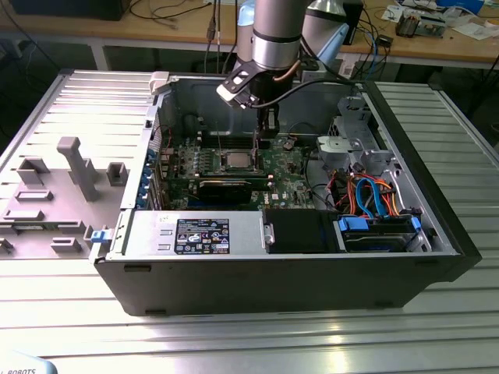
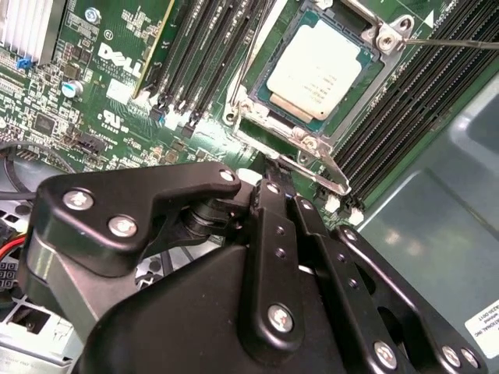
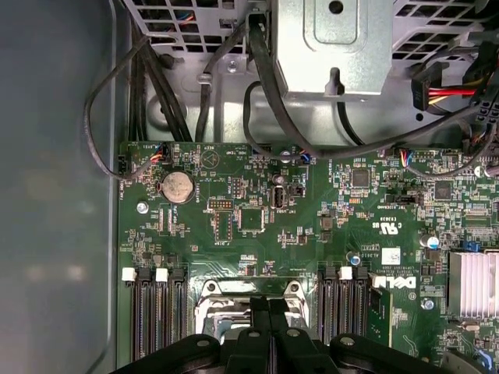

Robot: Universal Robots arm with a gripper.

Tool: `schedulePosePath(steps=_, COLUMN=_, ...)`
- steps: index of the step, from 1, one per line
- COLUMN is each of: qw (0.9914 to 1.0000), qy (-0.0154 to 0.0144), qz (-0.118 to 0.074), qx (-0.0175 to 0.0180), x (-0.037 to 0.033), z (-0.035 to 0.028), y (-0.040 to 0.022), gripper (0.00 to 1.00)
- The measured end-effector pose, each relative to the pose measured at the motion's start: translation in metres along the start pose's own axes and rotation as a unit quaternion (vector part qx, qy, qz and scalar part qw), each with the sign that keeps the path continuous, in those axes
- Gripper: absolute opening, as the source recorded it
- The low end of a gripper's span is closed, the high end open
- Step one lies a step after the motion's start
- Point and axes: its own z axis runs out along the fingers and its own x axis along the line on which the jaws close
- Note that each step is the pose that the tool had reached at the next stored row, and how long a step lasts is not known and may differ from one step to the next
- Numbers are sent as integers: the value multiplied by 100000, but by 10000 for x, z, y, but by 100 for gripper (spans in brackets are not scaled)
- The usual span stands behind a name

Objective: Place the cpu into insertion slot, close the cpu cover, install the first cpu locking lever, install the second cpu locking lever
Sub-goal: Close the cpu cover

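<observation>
The cpu (image 2: 316, 66), a silvery square chip, lies flat in the insertion slot (image 3: 209, 305) on the green board, also seen in the exterior view (image 1: 237, 160). The cpu cover (image 2: 360, 92), a silver frame, stands open beside it with the chip uncovered. One thin wire lever (image 2: 316, 170) runs along a side edge of the socket. Another lever (image 2: 452, 44) sticks out from the far corner. The gripper (image 1: 267, 132) hangs just beside the socket, its black fingers (image 3: 257, 319) pressed together with nothing between them, tips close to the open cover.
Black memory slots (image 2: 195, 62) flank the socket on both sides. A finned heatsink (image 3: 472, 284) and black cables (image 3: 156, 86) lie near the board. The drive cage (image 1: 351, 140), power supply (image 1: 195, 234) and case walls enclose it. A grey fixture tray (image 1: 62, 187) sits at the exterior view's left.
</observation>
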Motion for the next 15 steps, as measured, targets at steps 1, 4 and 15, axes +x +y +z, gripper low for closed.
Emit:
schedulePosePath(steps=1, qw=100000, qy=-1, qz=3, qx=2, x=0, z=0, y=-9, gripper=11)
schedulePosePath(steps=4, qw=100000, qy=2, qz=5, qx=2, x=0, z=0, y=-31, gripper=11)
schedulePosePath(steps=15, qw=100000, qy=3, qz=5, qx=3, x=2, z=3, y=-168, gripper=11)
